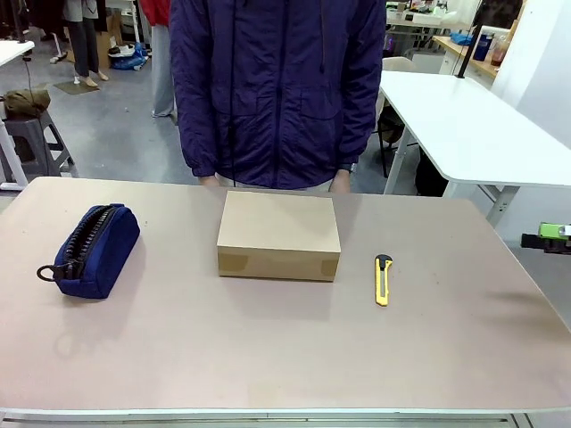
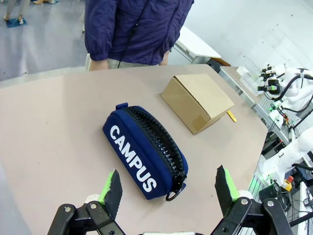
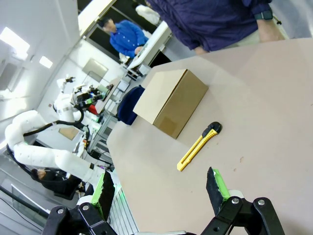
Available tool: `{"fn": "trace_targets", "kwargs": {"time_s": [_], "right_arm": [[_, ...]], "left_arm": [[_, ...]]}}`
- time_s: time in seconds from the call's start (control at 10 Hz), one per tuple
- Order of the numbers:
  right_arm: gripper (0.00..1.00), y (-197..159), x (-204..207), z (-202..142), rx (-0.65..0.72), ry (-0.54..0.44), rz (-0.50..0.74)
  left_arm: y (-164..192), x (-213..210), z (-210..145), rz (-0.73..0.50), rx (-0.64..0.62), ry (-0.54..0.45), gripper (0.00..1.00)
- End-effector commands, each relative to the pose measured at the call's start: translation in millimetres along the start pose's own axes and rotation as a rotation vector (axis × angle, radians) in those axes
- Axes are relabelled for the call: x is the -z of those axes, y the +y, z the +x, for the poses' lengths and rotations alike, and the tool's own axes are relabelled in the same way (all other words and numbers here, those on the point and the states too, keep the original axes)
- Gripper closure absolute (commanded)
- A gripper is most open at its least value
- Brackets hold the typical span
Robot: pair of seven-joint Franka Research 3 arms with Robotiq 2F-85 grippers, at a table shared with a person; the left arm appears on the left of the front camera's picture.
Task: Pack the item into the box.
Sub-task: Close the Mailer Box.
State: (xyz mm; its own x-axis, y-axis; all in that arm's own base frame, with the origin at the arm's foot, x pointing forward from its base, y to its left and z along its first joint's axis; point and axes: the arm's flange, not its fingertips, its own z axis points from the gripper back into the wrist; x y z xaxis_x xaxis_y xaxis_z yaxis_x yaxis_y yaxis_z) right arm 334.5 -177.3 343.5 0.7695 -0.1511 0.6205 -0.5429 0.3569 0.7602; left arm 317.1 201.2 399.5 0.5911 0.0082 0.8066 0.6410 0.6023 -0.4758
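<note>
While white "CAMPUS" lettering reads along the zipped navy pouch (image 2: 145, 157) just ahead of the left pincer (image 2: 168, 188), whose jaws stand wide with nothing between them, the closed box (image 1: 278, 236) sits mid-worktop (image 1: 268, 357) beyond it, and the equally wide, unladen right pincer (image 3: 159, 187) hovers near the yellow utility knife (image 3: 198, 146).

Box (image 1: 278, 236) mid-table, pouch (image 1: 92, 249) left, utility knife (image 1: 383, 278) right
</note>
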Motion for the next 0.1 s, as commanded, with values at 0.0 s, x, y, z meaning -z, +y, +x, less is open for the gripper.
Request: {"fn": "trace_targets", "kwargs": {"time_s": [0.0], "right_arm": [[0.00,5.0,-0.1,-2.4,-0.009,-0.007,0.011]], "left_arm": [[-3.3,0.0,-1.1,-0.002,0.002,0.003,0.00]]}}
